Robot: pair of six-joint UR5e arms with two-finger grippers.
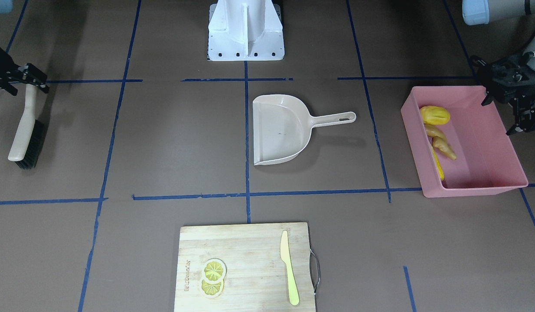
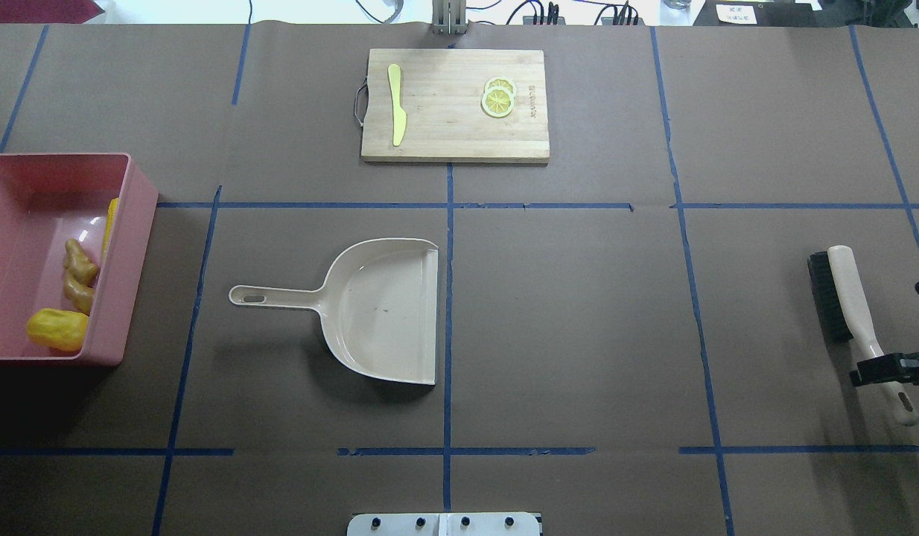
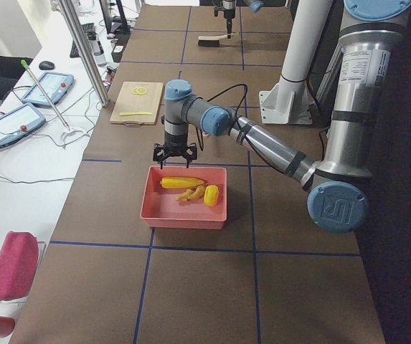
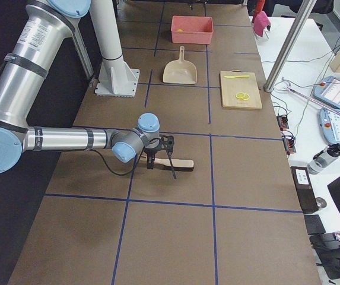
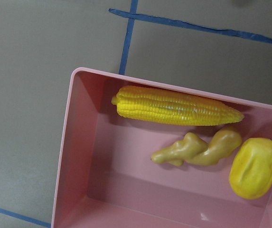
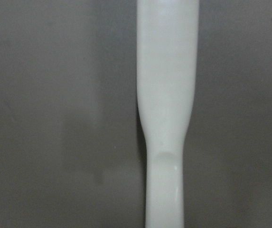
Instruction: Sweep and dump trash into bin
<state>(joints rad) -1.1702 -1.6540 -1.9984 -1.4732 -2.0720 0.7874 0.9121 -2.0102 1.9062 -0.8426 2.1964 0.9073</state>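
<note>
At the table's (image 2: 579, 313) left edge the bin (image 2: 137, 246) holds the corn cob (image 5: 176, 107), ginger root (image 5: 200, 149) and potato lump (image 5: 256, 167). The left gripper (image 1: 498, 116) hangs spread and empty above its rim. Near the right edge, the right gripper (image 1: 32, 82) hangs open over the brush's handle.

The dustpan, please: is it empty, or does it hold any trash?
Empty. The dustpan shows only its bare beige floor; the corn cob, ginger root and yellow lump lie in the pink bin.

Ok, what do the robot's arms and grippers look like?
The left arm and right arm are silver tubes with grey joints and pale blue caps; one shows a UR logo. Black cables run along them. The left gripper and right gripper are black, two-fingered.
</note>
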